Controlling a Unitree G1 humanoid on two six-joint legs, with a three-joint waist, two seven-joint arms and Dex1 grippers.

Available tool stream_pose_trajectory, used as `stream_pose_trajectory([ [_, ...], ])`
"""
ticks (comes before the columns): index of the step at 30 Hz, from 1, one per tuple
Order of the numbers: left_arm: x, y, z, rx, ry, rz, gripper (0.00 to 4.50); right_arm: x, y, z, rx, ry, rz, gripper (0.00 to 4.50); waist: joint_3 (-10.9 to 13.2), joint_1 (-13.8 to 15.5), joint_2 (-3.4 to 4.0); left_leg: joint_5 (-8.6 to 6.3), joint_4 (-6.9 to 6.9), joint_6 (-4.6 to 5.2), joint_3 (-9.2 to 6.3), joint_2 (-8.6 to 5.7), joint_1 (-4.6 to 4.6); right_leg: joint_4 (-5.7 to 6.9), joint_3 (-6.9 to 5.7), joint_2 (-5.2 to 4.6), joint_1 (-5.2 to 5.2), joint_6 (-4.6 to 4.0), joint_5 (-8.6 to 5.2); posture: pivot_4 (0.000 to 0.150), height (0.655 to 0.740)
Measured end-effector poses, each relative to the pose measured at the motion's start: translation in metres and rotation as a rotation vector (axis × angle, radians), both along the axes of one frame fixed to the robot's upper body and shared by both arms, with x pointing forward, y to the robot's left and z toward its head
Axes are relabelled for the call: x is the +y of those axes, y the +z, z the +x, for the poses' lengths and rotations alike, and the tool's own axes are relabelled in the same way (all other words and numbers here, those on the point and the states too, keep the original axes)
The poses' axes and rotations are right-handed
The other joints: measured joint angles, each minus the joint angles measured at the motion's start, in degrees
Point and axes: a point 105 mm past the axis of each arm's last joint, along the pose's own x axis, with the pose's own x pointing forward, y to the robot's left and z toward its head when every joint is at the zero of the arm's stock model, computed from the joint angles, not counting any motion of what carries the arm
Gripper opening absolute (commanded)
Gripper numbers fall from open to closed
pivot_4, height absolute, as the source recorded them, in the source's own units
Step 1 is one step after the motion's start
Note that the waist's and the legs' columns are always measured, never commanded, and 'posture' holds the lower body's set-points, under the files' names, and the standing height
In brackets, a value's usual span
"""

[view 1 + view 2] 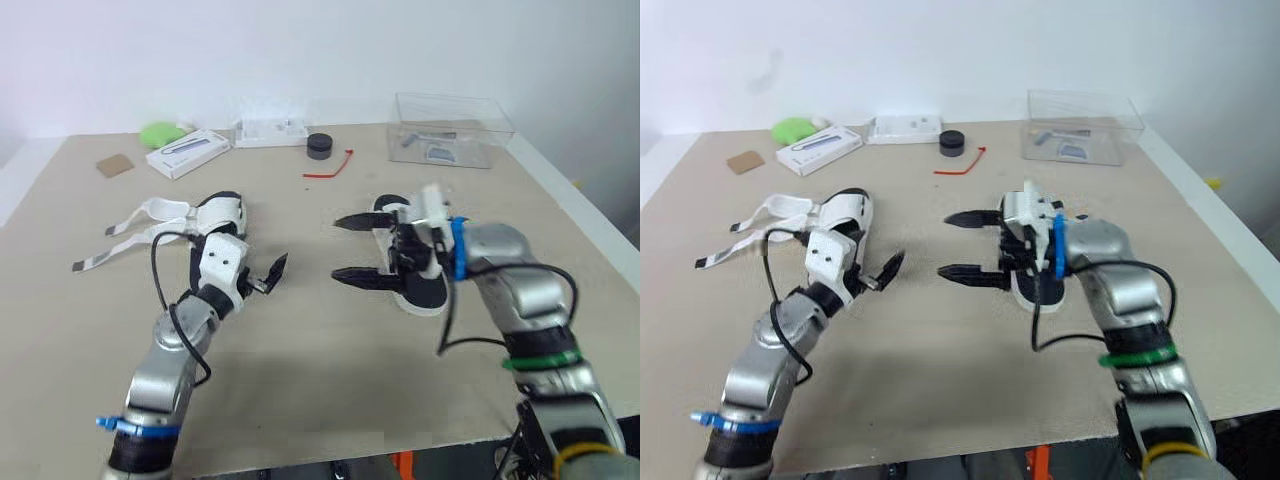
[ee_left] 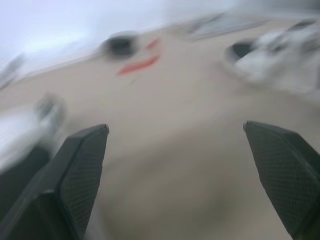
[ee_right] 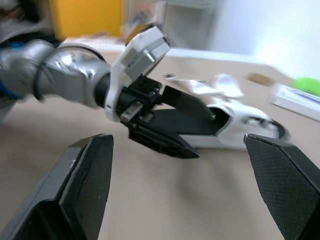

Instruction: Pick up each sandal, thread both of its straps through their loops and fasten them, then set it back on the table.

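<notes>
Both sandals lie on the table [image 1: 330, 370]. The left sandal [image 1: 222, 213] is placed on the left, its straps [image 1: 130, 238] unfastened and trailing further left, while the right sandal [image 1: 425, 290] is right of centre, partly covered by the right arm. The left gripper [image 1: 272, 272] is held just near of the left sandal, fingers spread wide and empty. The right gripper [image 1: 345, 247] is likewise spread and empty, pointed left. A pick-up appears to be in hand; the sandal would best be gripped by its sole edge, so that straps and loops are left free for the other gripper.
</notes>
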Motion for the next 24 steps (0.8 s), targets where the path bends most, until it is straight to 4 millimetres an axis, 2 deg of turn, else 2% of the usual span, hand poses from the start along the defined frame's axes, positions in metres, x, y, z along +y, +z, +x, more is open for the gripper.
stream_pose_trajectory([
  [4, 0.01, 0.004, 0.006, 0.028, 0.134, -0.009, 4.5, 0.002, -0.011, 0.011, 0.006, 0.021, -0.031, 4.48, 0.0, 0.83, 0.0, 0.0, 0.01, 0.0, 0.02, -0.19, -0.07, -0.04, 0.05, -0.27, 0.0, 0.09, 0.01, 0.15, 0.74],
  [9, 0.01, -0.001, 0.008, 0.071, 0.183, -0.026, 4.5, 0.004, -0.018, 0.012, 0.007, 0.038, -0.04, 4.48, 0.0, 0.8, 0.0, -0.06, 0.01, -0.09, 0.07, -0.22, -0.07, -0.05, 0.04, -0.38, -0.03, 0.12, 0.02, 0.15, 0.74],
  [13, 0.008, 0.001, 0.023, 0.104, 0.18, -0.039, 4.5, 0.009, -0.019, 0.011, 0.01, 0.048, -0.027, 4.48, 0.0, 0.79, 0.0, -0.02, 0.01, -0.12, -0.03, -0.21, -0.07, -0.02, 0.01, -0.25, -0.02, 0.08, 0.03, 0.15, 0.74],
  [24, 0.003, -0.008, 0.05, 0.193, 0.151, -0.032, 4.5, 0.012, -0.005, 0.029, 0.192, -0.039, 0.094, 4.48, 0.0, 0.72, 0.0, 0.02, 0.01, -0.18, -0.05, -0.22, -0.06, 0.05, 0.0, -0.27, -0.03, 0.05, 0.06, 0.15, 0.74],
])
